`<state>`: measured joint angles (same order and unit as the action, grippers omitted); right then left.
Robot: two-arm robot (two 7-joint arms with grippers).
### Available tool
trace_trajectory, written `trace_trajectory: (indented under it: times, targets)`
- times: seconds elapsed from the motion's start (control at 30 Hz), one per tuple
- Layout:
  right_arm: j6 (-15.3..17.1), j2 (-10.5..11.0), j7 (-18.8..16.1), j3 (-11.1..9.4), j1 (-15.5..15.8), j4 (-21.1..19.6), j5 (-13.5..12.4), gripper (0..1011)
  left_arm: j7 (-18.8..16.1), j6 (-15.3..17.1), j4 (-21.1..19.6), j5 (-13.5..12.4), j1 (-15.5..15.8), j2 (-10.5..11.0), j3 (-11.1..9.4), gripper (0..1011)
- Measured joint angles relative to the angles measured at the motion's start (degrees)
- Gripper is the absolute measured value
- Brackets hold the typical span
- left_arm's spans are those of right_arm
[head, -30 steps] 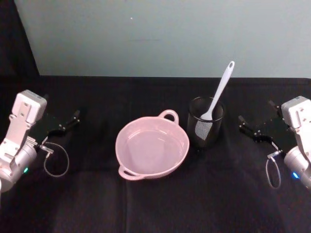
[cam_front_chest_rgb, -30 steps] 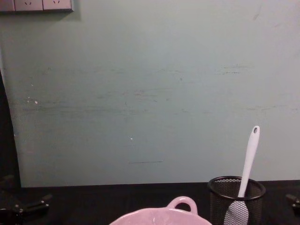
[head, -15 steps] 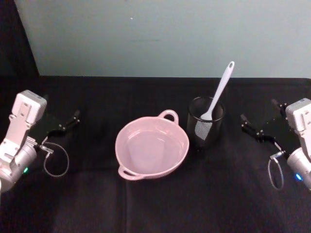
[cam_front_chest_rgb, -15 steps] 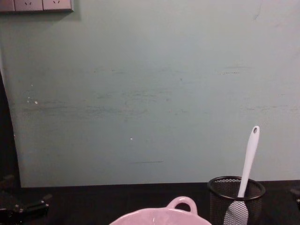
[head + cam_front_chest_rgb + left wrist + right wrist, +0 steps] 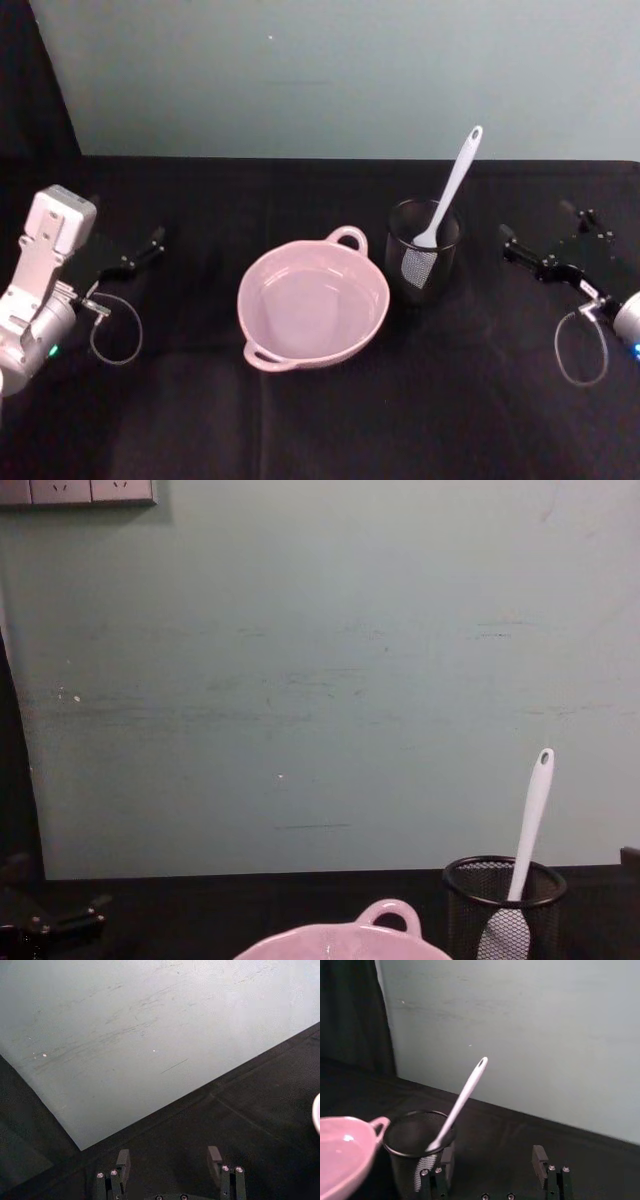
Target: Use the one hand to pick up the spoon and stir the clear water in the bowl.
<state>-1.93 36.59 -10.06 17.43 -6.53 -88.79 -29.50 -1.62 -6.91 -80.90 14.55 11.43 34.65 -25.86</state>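
Note:
The white spoon (image 5: 455, 185) stands tilted in a black wire-mesh cup (image 5: 424, 262), blade down and handle up. Just left of the cup sits the pink bowl (image 5: 313, 300) holding clear water. My right gripper (image 5: 537, 222) is open, low over the table to the right of the cup and apart from it. The right wrist view shows its gripper (image 5: 493, 1155) with spread fingers, and the spoon (image 5: 462, 1097), cup (image 5: 415, 1145) and bowl (image 5: 340, 1150) beyond. My left gripper (image 5: 128, 226) rests open at the far left, its gripper (image 5: 169, 1157) holding nothing.
A black cloth (image 5: 330, 420) covers the table, with a pale green wall (image 5: 330, 70) behind it. Loose cable loops (image 5: 115, 330) hang by the left wrist and the right wrist (image 5: 580, 345). In the chest view the spoon (image 5: 530, 820) rises from the cup (image 5: 505, 900).
My right arm has shifted to the right, and its white wrist housing has partly left the head view. The left arm, spoon, cup and bowl have not moved.

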Motion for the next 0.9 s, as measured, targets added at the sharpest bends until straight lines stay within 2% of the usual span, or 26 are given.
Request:
trace_trajectory:
  times: [0.17, 0.2, 0.27, 0.37, 0.4, 0.57, 0.73, 0.9]
  targets:
    - [5.03, -0.59, -4.2, -1.91, -0.83, 0.01, -6.02, 1003, 0.0, 0.0, 0.0, 0.0, 0.0, 0.0, 0.0, 1011]
    - [6.97, -0.87, -5.38, -2.55, -1.19, 0.16, -8.0, 1003, 0.0, 0.0, 0.0, 0.0, 0.0, 0.0, 0.0, 1011]
    - [9.37, -1.25, -6.67, -3.38, -1.68, 0.32, -10.27, 1003, 0.0, 0.0, 0.0, 0.0, 0.0, 0.0, 0.0, 1011]
    - [11.91, -1.75, -7.75, -4.2, -2.27, 0.55, -12.54, 1003, 0.0, 0.0, 0.0, 0.0, 0.0, 0.0, 0.0, 1011]
    - [13.66, -2.2, -8.05, -4.87, -2.64, 0.69, -14.38, 1002, 0.0, 0.0, 0.0, 0.0, 0.0, 0.0, 0.0, 1011]
    - [17.97, -3.2, -8.76, -5.93, -4.4, 1.54, -19.82, 1003, 0.0, 0.0, 0.0, 0.0, 0.0, 0.0, 0.0, 1011]
    - [20.35, -3.7, -9.05, -5.05, -6.61, 2.48, -22.0, 1002, 0.0, 0.0, 0.0, 0.0, 0.0, 0.0, 0.0, 1011]
    - [20.95, -4.43, -9.01, -3.65, -8.83, 3.72, -22.7, 1003, 0.0, 0.0, 0.0, 0.0, 0.0, 0.0, 0.0, 1011]
